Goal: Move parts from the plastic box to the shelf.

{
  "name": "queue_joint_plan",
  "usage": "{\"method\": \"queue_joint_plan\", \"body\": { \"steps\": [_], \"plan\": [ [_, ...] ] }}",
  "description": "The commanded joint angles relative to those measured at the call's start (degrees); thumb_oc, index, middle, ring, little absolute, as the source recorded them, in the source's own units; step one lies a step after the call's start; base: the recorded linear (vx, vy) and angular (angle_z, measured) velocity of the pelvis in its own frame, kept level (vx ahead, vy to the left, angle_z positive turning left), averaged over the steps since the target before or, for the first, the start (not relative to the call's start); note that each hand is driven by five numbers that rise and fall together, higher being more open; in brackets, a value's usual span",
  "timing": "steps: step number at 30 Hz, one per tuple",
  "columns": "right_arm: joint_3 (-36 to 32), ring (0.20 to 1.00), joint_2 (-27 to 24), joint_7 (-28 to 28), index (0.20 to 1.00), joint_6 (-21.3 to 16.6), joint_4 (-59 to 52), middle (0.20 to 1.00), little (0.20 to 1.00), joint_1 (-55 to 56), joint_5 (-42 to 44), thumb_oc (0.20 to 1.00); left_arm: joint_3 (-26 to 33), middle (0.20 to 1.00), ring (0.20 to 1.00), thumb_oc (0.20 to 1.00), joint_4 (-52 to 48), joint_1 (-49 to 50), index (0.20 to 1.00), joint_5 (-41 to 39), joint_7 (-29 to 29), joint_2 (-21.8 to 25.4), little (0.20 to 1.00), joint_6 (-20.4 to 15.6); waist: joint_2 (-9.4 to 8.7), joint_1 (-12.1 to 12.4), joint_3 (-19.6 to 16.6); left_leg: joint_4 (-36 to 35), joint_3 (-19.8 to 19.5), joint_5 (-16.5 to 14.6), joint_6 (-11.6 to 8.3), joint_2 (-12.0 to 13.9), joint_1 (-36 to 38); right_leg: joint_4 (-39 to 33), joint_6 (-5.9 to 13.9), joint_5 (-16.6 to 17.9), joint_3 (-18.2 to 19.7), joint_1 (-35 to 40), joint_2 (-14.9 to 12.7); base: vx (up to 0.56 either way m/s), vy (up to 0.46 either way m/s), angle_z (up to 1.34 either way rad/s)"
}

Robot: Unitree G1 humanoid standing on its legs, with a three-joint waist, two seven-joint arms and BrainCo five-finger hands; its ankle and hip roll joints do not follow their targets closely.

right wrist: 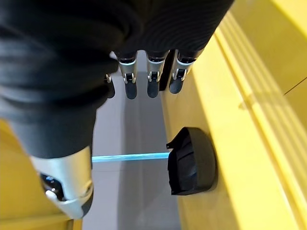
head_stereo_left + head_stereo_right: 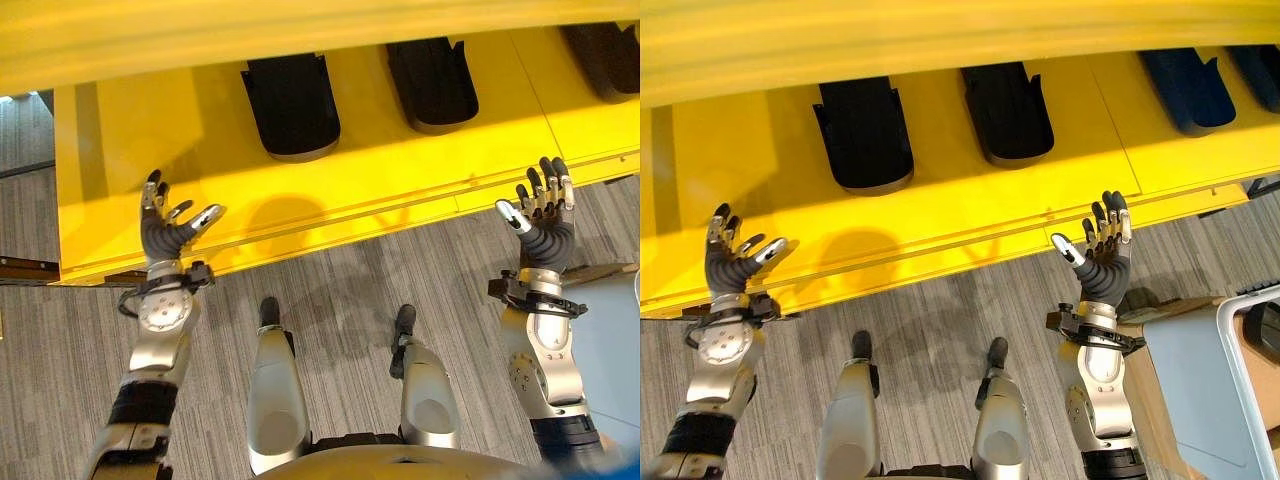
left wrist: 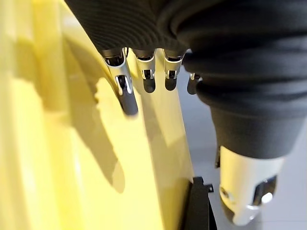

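Both hands up at front edge of yellow shelf, empty. L hand w/ fingers spread and loose; R hand likewise, fingers straight, thumb apart. Black parts on shelf: one, next, third further right. Box at R, near R arm, one dark part inside.

Yellow shelf, with dark parts lying in a row along it. Set back from the front edge, spaced apart.
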Motion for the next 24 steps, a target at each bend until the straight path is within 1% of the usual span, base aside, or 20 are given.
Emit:
{"method": "queue_joint_plan", "body": {
  "steps": [1, 3, 6, 7, 8, 10, 11, 12, 14, 15, 16, 17, 18, 19, 21, 22, 23, 24],
  "plan": [
    [-3.90, 1.000, -2.10, 1.03, 1.000, -3.00, -5.91, 1.000, 1.000, 0.64, 0.27, 1.000, 1.21, 1.000, 1.000, 1.000, -5.19, 0.20, 1.000, -0.24, -2.22, 2.05, 1.000, -2.95, 0.91, 0.07, -3.48, -8.72, 4.48, 3.13, 3.19, -1.85, 5.58, 8.03, -1.70, -4.70, -0.97, -1.63, -0.14, 0.00, 0.000, 0.00],
    [-4.03, 1.000, -2.12, 1.06, 1.000, -2.90, -5.90, 1.000, 1.000, 0.62, 0.18, 1.000, 1.23, 1.000, 1.000, 1.000, -6.37, 0.89, 1.000, -0.49, -2.90, 2.16, 1.000, -3.05, 1.13, 0.17, -3.81, -9.29, 4.43, 3.37, 3.15, -1.74, 6.08, 7.59, -1.67, -4.63, -1.05, -1.14, 0.01, 0.02, -0.018, 0.01],
    [-4.34, 1.000, -2.37, 1.25, 1.000, -2.46, -5.70, 1.000, 1.000, 0.51, -0.23, 1.000, -0.05, 1.000, 1.000, 1.000, -9.96, 3.49, 1.000, -2.63, -6.30, 2.12, 1.000, -3.27, 2.13, 0.13, -5.58, -12.81, 4.67, 4.81, 2.90, -0.80, 9.08, 5.78, -1.65, -4.56, -1.04, 0.73, 0.87, 0.07, -0.054, 0.01],
    [-4.65, 1.000, -2.41, 1.58, 1.000, -2.10, -5.51, 1.000, 1.000, 0.68, -0.53, 1.000, -0.80, 1.000, 1.000, 1.000, -11.64, 4.86, 1.000, -3.41, -8.05, 1.94, 1.000, -3.20, 2.40, -0.11, -6.63, -14.44, 5.05, 5.57, 2.91, -0.12, 10.53, 4.72, -1.72, -4.66, -0.75, 1.62, 1.65, 0.07, -0.056, -0.02],
    [-4.64, 1.000, -2.41, 1.59, 1.000, -2.08, -5.54, 1.000, 1.000, 0.75, -0.53, 1.000, -0.79, 1.000, 1.000, 1.000, -11.70, 4.94, 1.000, -3.43, -8.08, 1.92, 1.000, -3.18, 2.42, -0.05, -6.59, -14.64, 5.13, 5.65, 2.88, -0.07, 10.75, 4.60, -1.74, -4.61, -0.72, 1.76, 1.72, 0.08, -0.070, -0.07],
    [-5.13, 1.000, -2.62, 1.87, 1.000, -1.87, -5.08, 1.000, 1.000, 1.18, -0.86, 1.000, -1.77, 1.000, 1.000, 1.000, -13.66, 6.20, 1.000, -4.91, -10.16, 1.52, 1.000, -3.01, 2.92, -0.44, -8.17, -17.57, 5.66, 7.59, 2.43, 0.97, 12.62, 3.15, -1.92, -4.63, -0.35, 2.62, 3.04, 0.07, -0.073, -0.10],
    [-5.32, 1.000, -2.69, 2.12, 1.000, -1.69, -5.03, 1.000, 1.000, 1.46, -0.98, 1.000, -2.03, 1.000, 1.000, 1.000, -14.14, 6.69, 1.000, -5.32, -10.67, 1.31, 1.000, -2.91, 3.10, -0.53, -8.68, -18.33, 5.83, 7.71, 2.31, 1.32, 13.49, 2.96, -1.91, -5.11, -0.23, 3.11, 3.44, 0.09, -0.120, -0.12],
    [-5.39, 1.000, -3.17, 2.37, 1.000, -1.24, -4.67, 1.000, 1.000, 2.05, -1.27, 1.000, -3.30, 1.000, 1.000, 1.000, -15.22, 8.08, 1.000, -9.51, -12.59, -0.12, 1.000, -2.68, 3.45, -0.90, -9.85, -20.50, 6.85, 9.04, 2.13, 2.39, 15.50, 2.30, -2.23, -5.36, 0.67, 3.71, 4.79, 0.08, -0.116, -0.14],
    [-5.17, 1.000, -3.91, 2.52, 1.000, -1.08, -4.08, 1.000, 1.000, 1.75, -1.76, 1.000, -4.48, 1.000, 1.000, 1.000, -16.74, 8.88, 1.000, -8.12, -13.42, -0.19, 1.000, -2.61, 3.62, -0.86, -10.38, -21.41, 5.42, 9.58, 2.11, 2.76, 16.58, 2.35, -2.75, -6.63, 2.60, 3.76, 6.40, 0.03, -0.120, -0.33],
    [-5.27, 1.000, -4.24, 2.91, 1.000, -0.93, -4.09, 1.000, 1.000, 1.92, -1.84, 1.000, -4.97, 1.000, 1.000, 1.000, -16.37, 9.09, 1.000, -9.12, -13.98, -0.57, 1.000, -2.39, 3.81, -1.23, -10.91, -22.86, 5.38, 10.71, 1.87, 3.25, 16.93, 2.69, -3.32, -7.19, 3.49, 3.38, 7.25, -0.01, -0.120, -0.47],
    [-5.63, 1.000, -4.59, 3.34, 1.000, -0.71, -4.25, 1.000, 1.000, 2.50, -1.92, 1.000, -5.41, 1.000, 1.000, 1.000, -16.48, 9.38, 1.000, -11.25, -14.84, -1.32, 1.000, -2.17, 3.91, -1.71, -11.43, -24.02, 6.21, 11.90, 1.73, 3.98, 17.34, 3.06, -3.94, -7.49, 4.21, 2.92, 8.24, -0.01, -0.084, -0.36],
    [-5.64, 1.000, -4.59, 3.34, 1.000, -0.71, -4.25, 1.000, 1.000, 2.51, -1.92, 1.000, -5.41, 1.000, 1.000, 1.000, -16.48, 9.38, 1.000, -11.25, -14.84, -1.32, 1.000, -2.17, 3.93, -1.68, -11.50, -24.07, 6.23, 11.95, 1.73, 4.00, 17.29, 3.01, -3.96, -7.44, 4.23, 2.85, 8.27, 0.03, -0.153, -0.33],
    [-5.94, 1.000, -5.26, 4.48, 1.000, -0.69, -4.39, 1.000, 1.000, 3.47, -1.66, 1.000, -6.23, 1.000, 1.000, 1.000, -17.20, 10.54, 1.000, -11.21, -16.17, -1.86, 1.000, -1.88, 3.96, -1.91, -12.46, -23.83, 7.30, 12.98, 1.58, 5.06, 17.88, 2.72, -4.73, -8.09, 4.72, 3.31, 9.63, 0.05, -0.199, -0.24],
    [-5.96, 1.000, -5.50, 4.91, 1.000, -0.93, -4.49, 1.000, 1.000, 3.73, -1.66, 1.000, -6.69, 1.000, 1.000, 1.000, -17.41, 10.76, 1.000, -11.34, -16.65, -1.92, 1.000, -1.74, 3.83, -1.93, -12.72, -23.05, 7.60, 15.18, 1.06, 5.89, 17.64, 1.69, -5.31, -8.35, 4.99, 3.96, 10.83, 0.05, -0.265, -0.25],
    [-6.09, 1.000, -5.87, 5.55, 1.000, -1.10, -4.79, 1.000, 1.000, 4.98, -1.22, 1.000, -7.79, 1.000, 1.000, 1.000, -17.61, 10.89, 1.000, -12.39, -17.63, -2.18, 1.000, -1.15, 3.68, -1.95, -13.01, -21.81, 7.85, 18.38, 0.38, 7.32, 17.07, -0.38, -6.43, -8.41, 5.07, 5.18, 12.53, 0.01, -0.206, -0.32],
    [-6.13, 1.000, -5.87, 5.58, 1.000, -1.11, -4.81, 1.000, 1.000, 5.07, -1.19, 1.000, -7.83, 1.000, 1.000, 1.000, -17.62, 10.92, 1.000, -12.43, -17.66, -2.17, 1.000, -1.14, 3.80, -1.97, -13.00, -21.88, 7.73, 18.49, 0.27, 7.48, 17.11, -0.74, -6.53, -8.23, 4.96, 5.41, 12.72, 0.00, -0.184, -0.30],
    [-6.30, 1.000, -6.11, 5.38, 1.000, -1.11, -4.83, 1.000, 1.000, 5.48, -1.46, 1.000, -8.40, 1.000, 1.000, 1.000, -17.54, 10.60, 1.000, -12.23, -17.90, -2.23, 1.000, -0.89, 3.54, -2.10, -12.99, -20.51, 8.41, 20.60, -0.01, 8.00, 16.44, -2.31, -7.02, -7.87, 4.58, 6.39, 13.34, 0.00, -0.192, -0.21],
    [-6.60, 1.000, -6.37, 5.25, 1.000, -1.04, -4.89, 1.000, 1.000, 6.03, -1.95, 1.000, -8.96, 1.000, 1.000, 1.000, -17.55, 10.33, 1.000, -12.18, -18.40, -2.16, 1.000, -0.80, 2.98, -2.50, -12.93, -18.43, 9.98, 20.49, 0.06, 8.06, 15.90, -4.08, -7.47, -7.66, 4.12, 7.77, 13.66, 0.01, -0.247, -0.03]
  ]
}}
